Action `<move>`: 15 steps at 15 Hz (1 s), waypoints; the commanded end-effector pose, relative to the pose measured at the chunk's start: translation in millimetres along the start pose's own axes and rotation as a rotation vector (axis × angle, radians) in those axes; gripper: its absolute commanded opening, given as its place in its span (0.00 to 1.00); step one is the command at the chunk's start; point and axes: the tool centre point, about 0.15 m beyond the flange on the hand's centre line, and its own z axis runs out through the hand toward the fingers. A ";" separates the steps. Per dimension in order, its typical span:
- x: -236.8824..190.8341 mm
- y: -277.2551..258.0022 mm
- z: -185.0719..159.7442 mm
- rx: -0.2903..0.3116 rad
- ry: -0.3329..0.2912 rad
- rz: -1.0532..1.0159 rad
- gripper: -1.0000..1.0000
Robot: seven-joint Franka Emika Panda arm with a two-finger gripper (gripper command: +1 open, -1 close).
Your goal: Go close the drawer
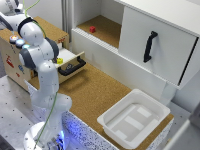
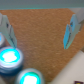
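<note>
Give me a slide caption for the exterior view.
Franka arm beside the open wooden drawer; white tub on cork surface.

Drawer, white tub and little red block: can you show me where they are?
drawer [image 1: 71, 65], exterior view, on its black bar handle.
white tub [image 1: 111, 118], exterior view, on its near rim.
red block [image 1: 92, 29], exterior view, on its middle.
</note>
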 end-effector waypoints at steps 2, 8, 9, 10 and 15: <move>-86.5 123.5 44.9 0.130 0.170 0.089 1.00; -157.9 211.4 82.4 0.157 0.144 0.314 1.00; -169.2 225.1 89.2 0.173 0.145 0.356 1.00; -179.9 239.3 96.4 0.189 0.150 0.407 1.00; -207.9 284.4 155.0 0.214 0.136 0.648 1.00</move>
